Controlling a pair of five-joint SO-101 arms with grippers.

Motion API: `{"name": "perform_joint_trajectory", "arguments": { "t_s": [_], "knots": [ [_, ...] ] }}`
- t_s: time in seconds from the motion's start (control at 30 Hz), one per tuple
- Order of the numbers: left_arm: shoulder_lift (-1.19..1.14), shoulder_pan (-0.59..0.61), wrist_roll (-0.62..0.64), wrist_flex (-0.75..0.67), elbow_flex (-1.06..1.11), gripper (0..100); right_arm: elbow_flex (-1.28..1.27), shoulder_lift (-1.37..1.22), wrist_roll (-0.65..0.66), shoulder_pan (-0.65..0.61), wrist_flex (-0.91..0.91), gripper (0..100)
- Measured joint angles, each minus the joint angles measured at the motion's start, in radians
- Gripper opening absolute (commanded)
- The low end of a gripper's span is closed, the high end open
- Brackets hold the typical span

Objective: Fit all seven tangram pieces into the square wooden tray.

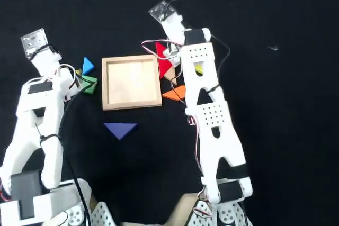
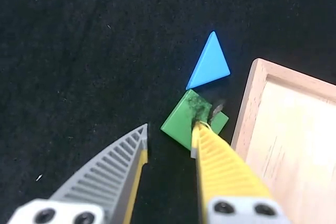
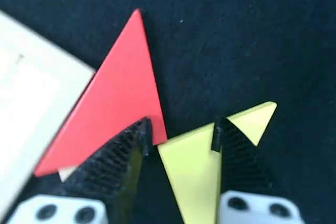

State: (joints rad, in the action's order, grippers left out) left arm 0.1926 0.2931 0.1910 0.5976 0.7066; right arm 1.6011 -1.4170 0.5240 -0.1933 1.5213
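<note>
Your square wooden tray (image 1: 105, 84) sits on the black bench (image 1: 286, 104) between the two arms, and the pieces you can see lie outside it. The red triangle (image 1: 163, 60) lies close against the tray's right wall at the far corner. The yellow triangle (image 3: 191, 171) is just right of it, their corners nearly meeting. A pale wood-coloured piece (image 1: 170, 73) and the orange triangle (image 1: 175, 93) lie a little nearer, also by the right wall. Your right claw (image 3: 181, 129) hangs spread over red and yellow, with one black finger above each.

On the tray's left, the green square (image 2: 184, 121) lies just beside the wall, with the light blue triangle (image 2: 210, 65) just past it on the far side. Your left claw (image 2: 169, 129) is spread too. Its yellow fingertip (image 2: 202, 137) is at the green square's edge and the grey one is over bare cloth. The dark blue triangle (image 1: 121, 129) lies alone on the near side of the tray.
</note>
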Motion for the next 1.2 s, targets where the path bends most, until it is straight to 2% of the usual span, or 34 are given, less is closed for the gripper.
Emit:
{"name": "perform_joint_trajectory", "arguments": {
  "t_s": [0.23, 0.43, 0.7, 1.03, 1.2],
  "knots": [
    [0.0, 0.0, 0.0, 0.0, 0.0, 15, 0.063, -0.008, 0.057, 0.092, 0.199, 19.1],
    [0.0, 0.0, 0.0, 0.0, 0.0, 15, -0.054, 0.031, 0.064, 0.167, 0.207, 19.1],
    [0.0, 0.0, 0.0, -0.06, 0.034, 15, -0.238, 0.233, 0.038, 0.203, 0.209, 19.1],
    [0.0, 0.0, 0.0, -0.071, 0.035, 15, -0.253, 0.273, 0.032, 0.199, 0.209, 19.1],
    [0.0, 0.0, 0.0, -0.071, 0.035, 15, -0.173, 0.273, 0.029, 0.138, 0.209, 18.9]
  ]
}}
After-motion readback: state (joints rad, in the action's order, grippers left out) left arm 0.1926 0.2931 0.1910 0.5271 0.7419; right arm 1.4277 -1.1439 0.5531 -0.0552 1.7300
